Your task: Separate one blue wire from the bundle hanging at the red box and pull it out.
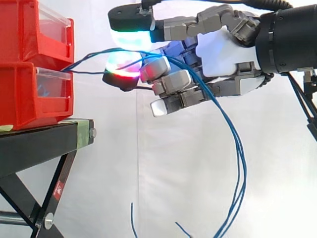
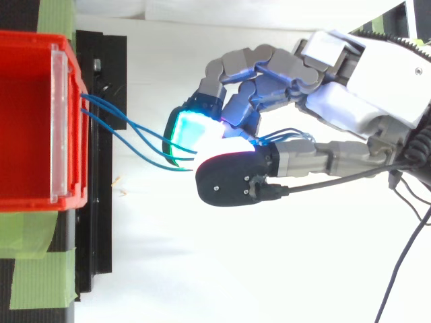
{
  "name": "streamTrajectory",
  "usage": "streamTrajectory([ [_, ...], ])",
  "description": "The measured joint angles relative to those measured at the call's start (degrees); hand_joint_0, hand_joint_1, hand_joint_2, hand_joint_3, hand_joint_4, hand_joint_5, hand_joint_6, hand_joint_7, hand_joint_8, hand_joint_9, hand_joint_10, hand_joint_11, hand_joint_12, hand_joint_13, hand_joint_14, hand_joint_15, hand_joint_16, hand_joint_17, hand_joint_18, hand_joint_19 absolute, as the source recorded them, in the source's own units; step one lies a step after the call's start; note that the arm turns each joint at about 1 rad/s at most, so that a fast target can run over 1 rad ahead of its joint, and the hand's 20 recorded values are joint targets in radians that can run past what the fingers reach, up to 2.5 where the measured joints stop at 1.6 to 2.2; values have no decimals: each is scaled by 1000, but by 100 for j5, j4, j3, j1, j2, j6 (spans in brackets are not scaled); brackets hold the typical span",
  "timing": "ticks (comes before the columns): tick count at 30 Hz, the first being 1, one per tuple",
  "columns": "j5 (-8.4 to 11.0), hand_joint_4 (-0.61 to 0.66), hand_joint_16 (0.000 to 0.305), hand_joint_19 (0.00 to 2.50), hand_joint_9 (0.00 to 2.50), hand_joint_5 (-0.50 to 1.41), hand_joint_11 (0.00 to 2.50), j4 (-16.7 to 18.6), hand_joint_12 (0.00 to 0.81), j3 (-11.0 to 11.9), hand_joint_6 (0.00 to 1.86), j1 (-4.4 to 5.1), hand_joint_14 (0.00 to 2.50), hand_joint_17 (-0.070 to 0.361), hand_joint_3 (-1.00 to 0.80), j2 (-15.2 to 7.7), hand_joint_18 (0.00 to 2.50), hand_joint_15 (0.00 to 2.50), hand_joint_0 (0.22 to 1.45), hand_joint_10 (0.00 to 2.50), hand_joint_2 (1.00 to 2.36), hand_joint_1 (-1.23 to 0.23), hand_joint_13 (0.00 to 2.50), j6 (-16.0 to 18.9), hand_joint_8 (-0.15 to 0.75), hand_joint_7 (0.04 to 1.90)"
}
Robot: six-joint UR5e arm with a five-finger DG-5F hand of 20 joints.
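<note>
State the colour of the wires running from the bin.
Blue wires, clearest in the side view.

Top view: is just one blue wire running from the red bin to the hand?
No, several blue wires span from the front of the red bin to the curled fingers of the hand.

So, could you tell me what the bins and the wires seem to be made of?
Bins: probably moulded plastic, glossy red, with clear front windows. Wires: thin, plastic-looking blue insulation, flexible, judging by their drooping curves; the core is hidden.
</note>
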Motion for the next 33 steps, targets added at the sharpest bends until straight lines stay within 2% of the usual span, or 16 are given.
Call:
streamTrajectory([
  [12,-3,237,38,827,395,-276,1575,0,341,0,837,4,1139,85,-239,0,589,1482,764,772,1020,-960,549,3,331,1059],
  [21,-3,226,38,812,335,-280,1566,0,334,0,826,6,1184,85,-227,-1,541,1474,756,747,1021,-974,467,3,331,1064],
  [22,-3,217,36,854,271,-288,1514,0,329,0,837,7,1331,82,-225,-1,490,1398,754,874,1021,-953,398,3,321,1052],
  [25,-3,213,36,854,257,-289,1519,0,327,0,832,9,1336,82,-206,-1,481,1415,748,857,1023,-953,381,3,320,1058],
  [32,-3,225,36,880,283,-283,1503,0,324,0,822,10,1350,81,-229,-3,490,1390,680,877,1021,-895,383,3,325,1038],
  [33,-3,235,37,865,388,-269,1563,0,331,0,804,10,1256,82,-259,-3,546,1444,650,753,1019,-884,465,3,338,1060],
])
